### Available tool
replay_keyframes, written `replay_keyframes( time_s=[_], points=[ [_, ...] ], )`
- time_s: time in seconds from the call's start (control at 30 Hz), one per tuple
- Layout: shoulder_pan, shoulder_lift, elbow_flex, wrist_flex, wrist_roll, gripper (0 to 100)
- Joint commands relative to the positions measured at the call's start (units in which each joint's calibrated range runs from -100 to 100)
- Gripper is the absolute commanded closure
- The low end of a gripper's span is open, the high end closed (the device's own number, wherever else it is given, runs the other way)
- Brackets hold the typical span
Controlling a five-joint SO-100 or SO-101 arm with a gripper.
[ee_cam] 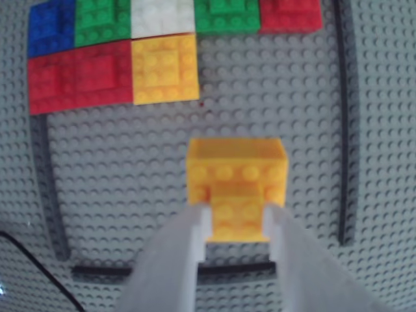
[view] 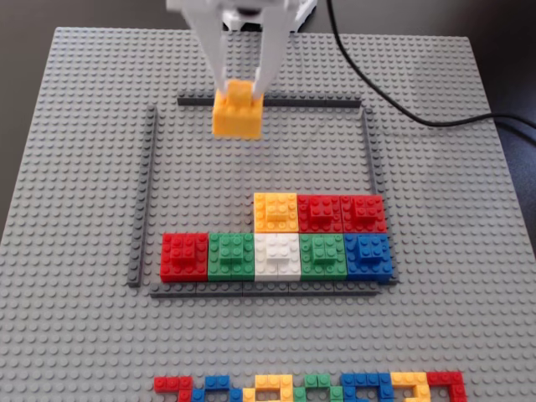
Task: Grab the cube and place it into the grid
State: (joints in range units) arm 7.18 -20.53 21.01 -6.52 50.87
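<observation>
My white gripper (view: 241, 88) is shut on the small top block of a yellow brick cube (view: 237, 113) and holds it above the far part of the grid. In the wrist view the cube (ee_cam: 236, 175) sits between my two fingers, and my gripper (ee_cam: 237, 214) clamps its raised top piece. The grid is a dark-grey rail frame (view: 153, 197) on the grey studded baseplate (view: 75, 167). Inside it stand placed cubes: a front row of red (view: 183, 255), green, white, green, blue, and behind it yellow (view: 275, 211), red, red.
A black cable (view: 394, 105) runs across the baseplate's far right corner. A row of small coloured bricks (view: 310, 387) lies along the near edge. The frame's far half and the spot left of the placed yellow cube hold no cubes.
</observation>
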Motion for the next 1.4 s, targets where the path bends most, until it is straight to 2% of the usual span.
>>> replay_keyframes(
  time_s=[0.0,0.47,1.37],
  points=[
    [0.4,3.3,-2.7,-2.3,0.8,97],
    [1.4,18.3,-7.9,-7.5,3.1,97],
    [-1.0,26.5,-15.3,-8.9,1.9,96]
  ],
)
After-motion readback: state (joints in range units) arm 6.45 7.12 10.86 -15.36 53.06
